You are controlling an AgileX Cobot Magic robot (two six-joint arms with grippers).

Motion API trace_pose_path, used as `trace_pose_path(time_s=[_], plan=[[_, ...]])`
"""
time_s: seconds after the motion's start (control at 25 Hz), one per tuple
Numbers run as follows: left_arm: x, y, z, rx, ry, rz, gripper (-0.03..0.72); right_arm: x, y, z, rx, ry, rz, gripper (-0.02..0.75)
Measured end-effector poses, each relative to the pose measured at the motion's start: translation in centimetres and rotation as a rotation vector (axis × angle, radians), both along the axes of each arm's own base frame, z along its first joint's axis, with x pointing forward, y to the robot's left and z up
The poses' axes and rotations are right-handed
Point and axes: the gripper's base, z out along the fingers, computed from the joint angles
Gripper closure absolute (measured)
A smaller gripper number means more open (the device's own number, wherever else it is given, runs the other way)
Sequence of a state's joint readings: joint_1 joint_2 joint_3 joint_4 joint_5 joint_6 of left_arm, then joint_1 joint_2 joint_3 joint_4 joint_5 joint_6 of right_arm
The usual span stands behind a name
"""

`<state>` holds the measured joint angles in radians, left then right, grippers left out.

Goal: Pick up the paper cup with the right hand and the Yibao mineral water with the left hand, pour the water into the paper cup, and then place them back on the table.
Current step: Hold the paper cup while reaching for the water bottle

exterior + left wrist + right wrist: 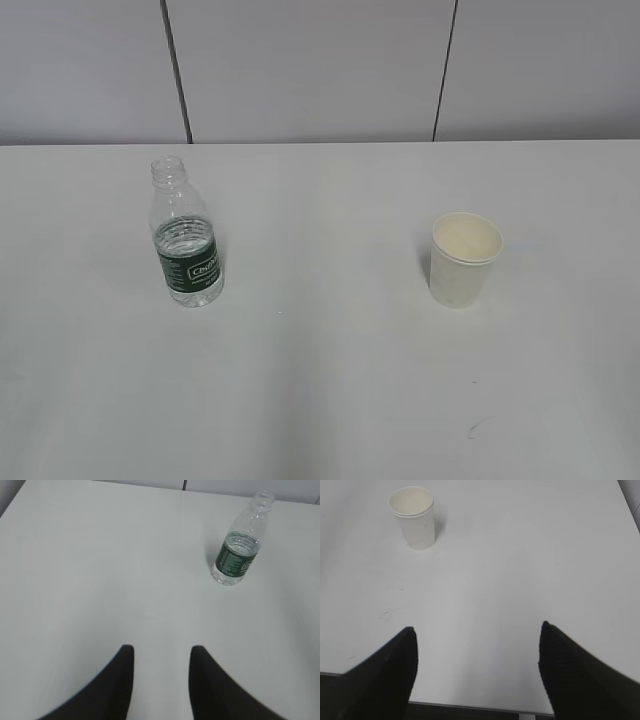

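Uncapped water bottle [185, 240] and paper cup [464, 258] stand apart mid-table [320, 400], ready for pouring; left gripper [161, 655] partly open, right gripper [477, 632] wide open, both empty.

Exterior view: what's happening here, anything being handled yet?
Nothing is held yet. The Yibao mineral water stands upright and uncapped on the left of the table, with water in its lower part. The paper cup stands upright on the right, apart from the bottle and looking empty. Neither arm shows in the exterior view. The left hand is open with the bottle ahead to its right; the right hand is open wide with the cup ahead to its left.
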<state>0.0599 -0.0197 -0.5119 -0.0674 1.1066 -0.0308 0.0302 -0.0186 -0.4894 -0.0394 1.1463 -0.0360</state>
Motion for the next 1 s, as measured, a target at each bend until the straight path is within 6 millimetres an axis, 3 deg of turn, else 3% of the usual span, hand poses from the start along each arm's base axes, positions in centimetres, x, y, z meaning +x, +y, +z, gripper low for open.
trace_pose_path(time_s=[0.32,0.64,0.8,1.0], plan=[[1.2,0.2,3.4,0.006,-0.311,0.016,0.447,0.7,0.0,1.9,-0.009,-0.175,0.0,0.153],[7.1,0.0,4.6,0.046,-0.266,-0.06,0.447,6.2,0.2,4.2,-0.017,-0.282,0.015,0.153],[9.7,0.0,4.2,0.05,-0.296,-0.082,0.447,9.4,0.5,3.5,-0.007,-0.342,0.028,0.153],[11.5,0.3,1.7,0.027,-0.282,-0.045,0.447,12.2,0.7,0.9,0.039,-0.344,0.027,0.153]])
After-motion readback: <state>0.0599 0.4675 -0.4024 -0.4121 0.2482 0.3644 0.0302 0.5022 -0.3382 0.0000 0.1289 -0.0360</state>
